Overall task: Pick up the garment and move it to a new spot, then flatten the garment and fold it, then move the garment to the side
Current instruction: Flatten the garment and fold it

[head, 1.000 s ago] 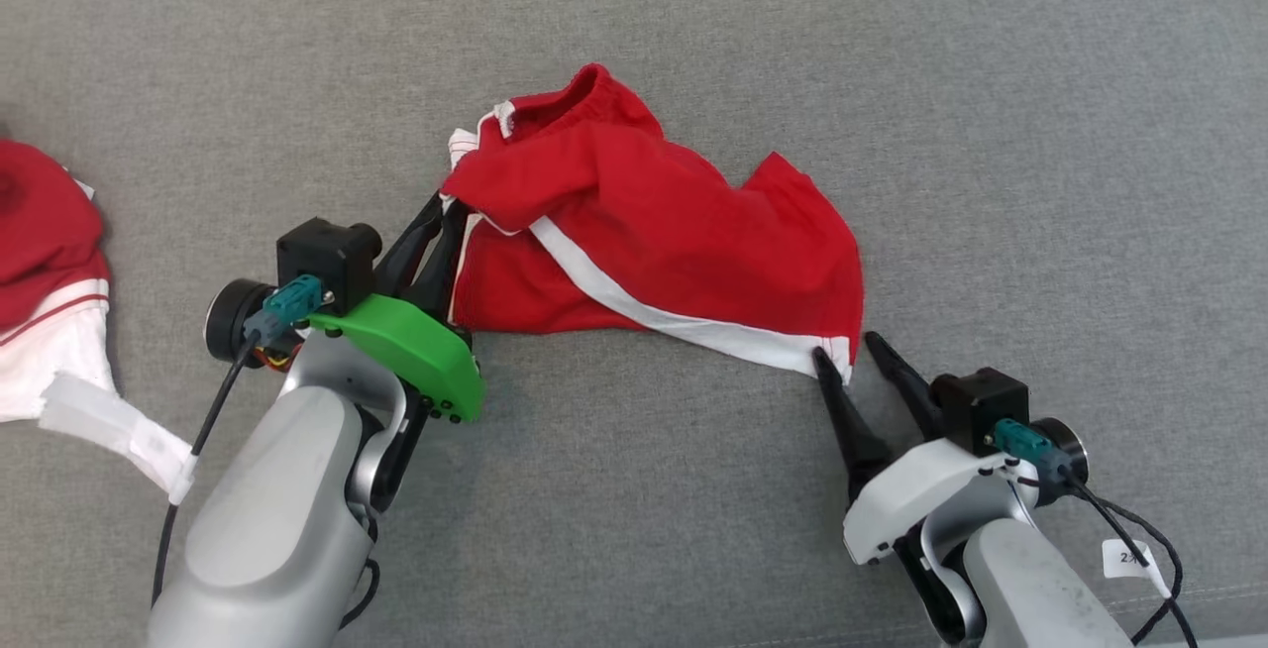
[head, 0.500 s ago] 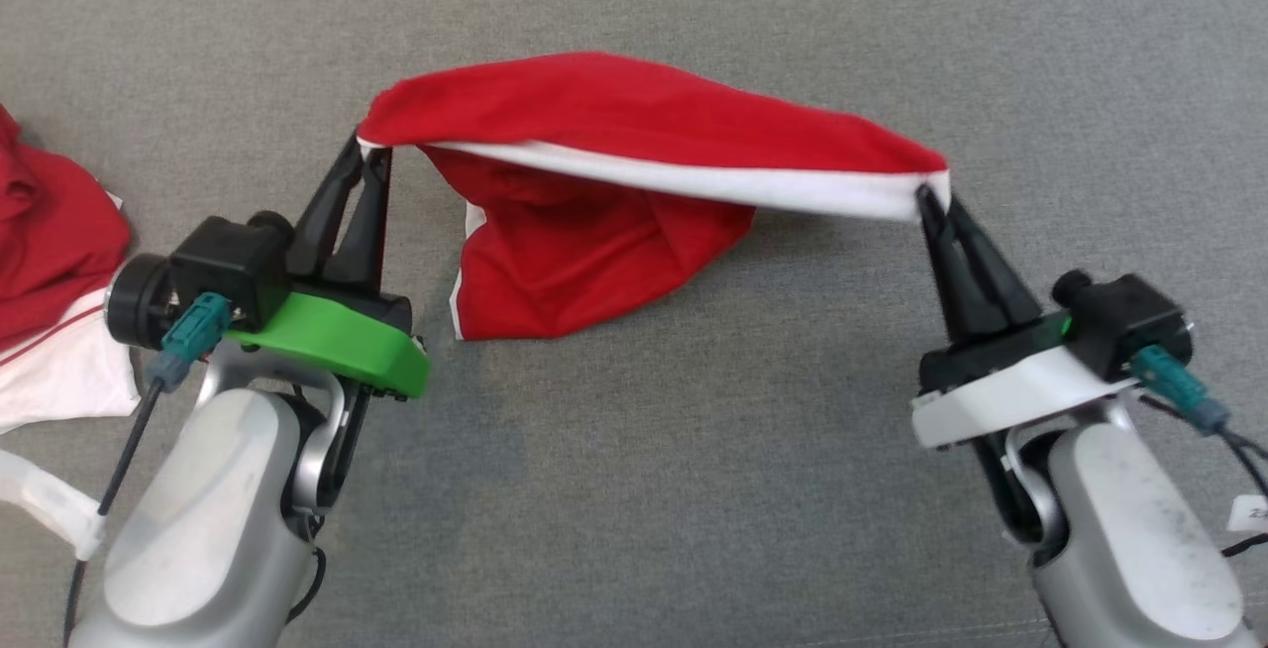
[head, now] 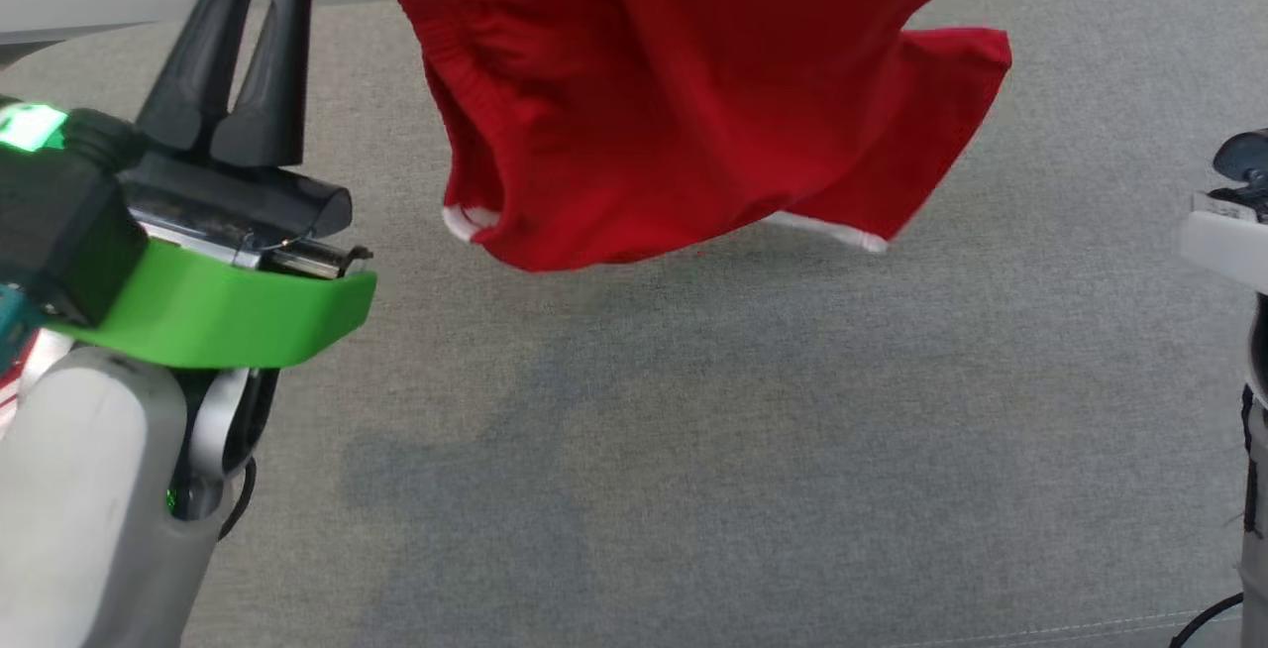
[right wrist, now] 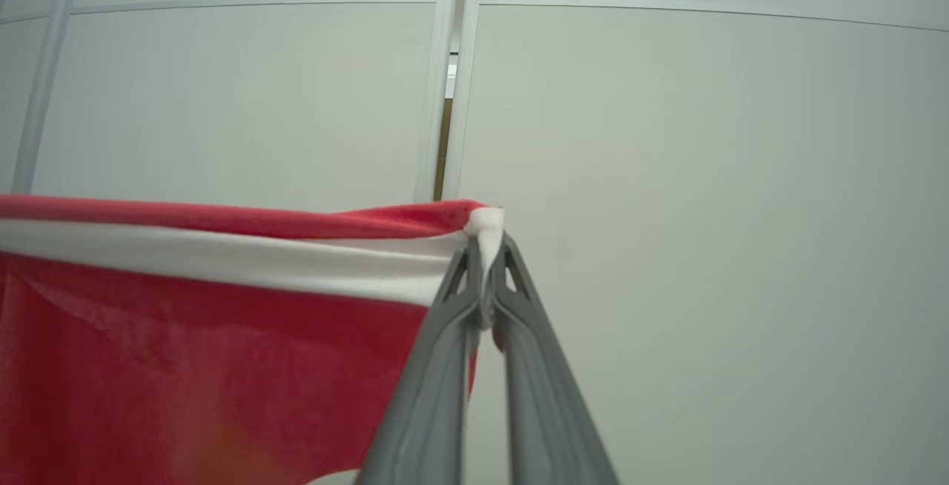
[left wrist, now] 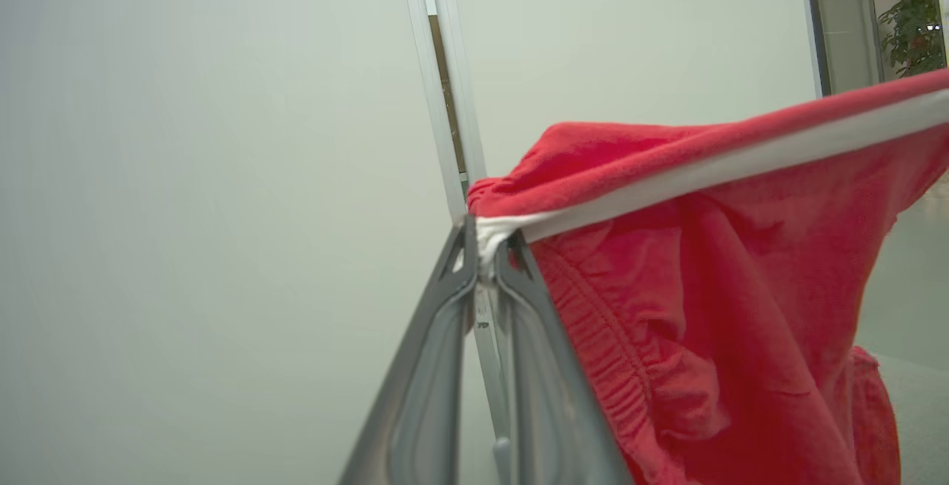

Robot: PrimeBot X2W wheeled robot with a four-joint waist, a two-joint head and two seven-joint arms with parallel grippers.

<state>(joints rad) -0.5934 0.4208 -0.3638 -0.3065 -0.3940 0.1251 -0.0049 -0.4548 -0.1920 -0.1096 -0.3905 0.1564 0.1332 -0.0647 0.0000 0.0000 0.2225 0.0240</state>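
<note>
The left gripper (left wrist: 485,240) is pinched shut on a corner of the garment (left wrist: 704,307), with a bunch of white cloth caught between its fingertips. From that nip a white band runs off to the right of the jaws. Red fabric with a gathered waistband hangs below the band, just right of the fingers. The right gripper (right wrist: 485,244) is also closed tight on the garment, and a small tuft of white hem pokes out above its tips. There the white band stretches away to the left of the jaws, with red cloth draped beneath it. In the head view the garment hangs to the right of the left gripper's raised fingers, sagging in loose folds over the grey surface (head: 693,450). Its lower edge looks clear of the surface, and a shadow lies beneath it. Beyond both pairs of jaws stands a pale wall (right wrist: 667,136) with a narrow upright seam.
</note>
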